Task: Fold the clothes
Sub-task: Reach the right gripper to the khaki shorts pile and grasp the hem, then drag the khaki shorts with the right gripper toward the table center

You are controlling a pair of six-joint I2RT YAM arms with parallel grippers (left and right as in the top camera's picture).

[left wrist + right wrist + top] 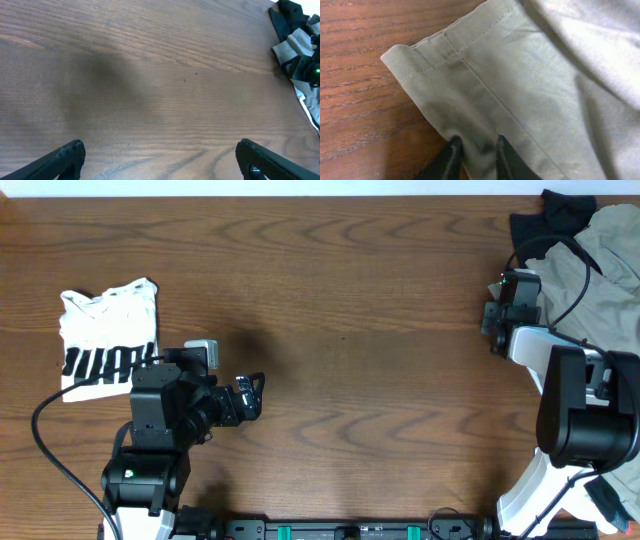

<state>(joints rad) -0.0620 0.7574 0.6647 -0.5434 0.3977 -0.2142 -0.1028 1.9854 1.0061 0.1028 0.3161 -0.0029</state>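
The khaki-grey shorts [612, 255] lie bunched at the table's right edge, partly under my right arm. In the right wrist view a hemmed edge of the shorts [510, 85] fills the frame, and my right gripper [477, 147] is still closing at the edge of this cloth. In the overhead view the right gripper [497, 315] sits at the left side of the pile. My left gripper [250, 395] is open and empty over bare wood at the left; its two fingertips [160, 155] stand wide apart.
A small white tee with black bar print [108, 340] lies folded at the far left. A black garment [548, 220] lies at the back right next to the shorts, also seen in the left wrist view [292, 25]. Brown wooden table [360, 310].
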